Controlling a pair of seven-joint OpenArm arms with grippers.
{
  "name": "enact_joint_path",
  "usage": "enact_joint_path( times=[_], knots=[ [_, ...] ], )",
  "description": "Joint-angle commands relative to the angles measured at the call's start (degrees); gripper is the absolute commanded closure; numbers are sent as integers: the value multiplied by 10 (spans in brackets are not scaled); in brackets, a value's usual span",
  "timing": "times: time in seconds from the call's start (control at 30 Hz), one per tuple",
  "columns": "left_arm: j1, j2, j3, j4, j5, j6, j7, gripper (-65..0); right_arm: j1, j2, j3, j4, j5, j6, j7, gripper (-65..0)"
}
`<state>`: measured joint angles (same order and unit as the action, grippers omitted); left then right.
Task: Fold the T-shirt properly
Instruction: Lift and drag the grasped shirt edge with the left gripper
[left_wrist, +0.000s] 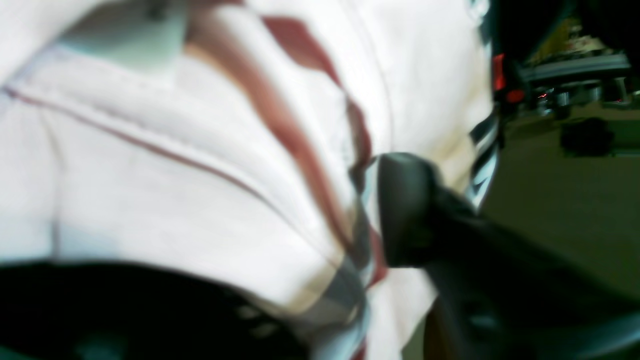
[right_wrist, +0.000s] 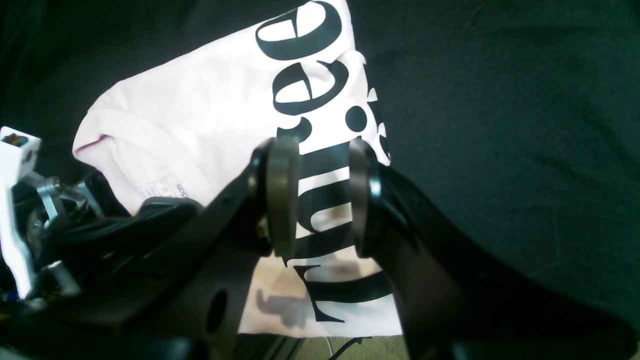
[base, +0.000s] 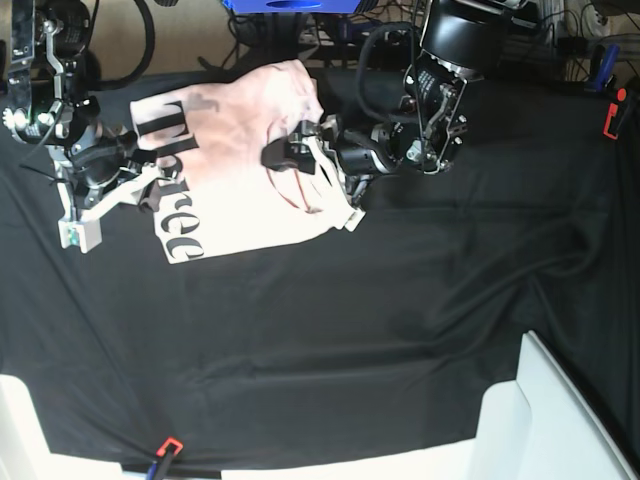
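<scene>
Left jaws (left_wrist: 372, 210) closing on T-shirt (base: 240, 150) fold, blurry; right jaws (right_wrist: 317, 197) apart, empty, over print.

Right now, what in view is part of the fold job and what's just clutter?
Job:
- T-shirt, pink, "Three" print facing up
- left gripper, on the shirt's cloth
- right gripper, jaws apart over the print

Lying about:
- black table cloth
- red clip at the front edge
- white bin
- cables behind the table
</scene>
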<state>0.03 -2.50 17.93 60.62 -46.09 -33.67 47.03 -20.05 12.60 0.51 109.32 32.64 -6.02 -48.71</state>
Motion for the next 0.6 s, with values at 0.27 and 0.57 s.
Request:
enact_joint_path(
  times=[0.27,0.57],
  knots=[
    [-1,-3,2,3,6,2,14,0,3,4,3,9,3,2,11,-165],
    [-31,-26,-3,12,6,2,60,0,3,5,5,9,3,2,8,-165]
  ],
)
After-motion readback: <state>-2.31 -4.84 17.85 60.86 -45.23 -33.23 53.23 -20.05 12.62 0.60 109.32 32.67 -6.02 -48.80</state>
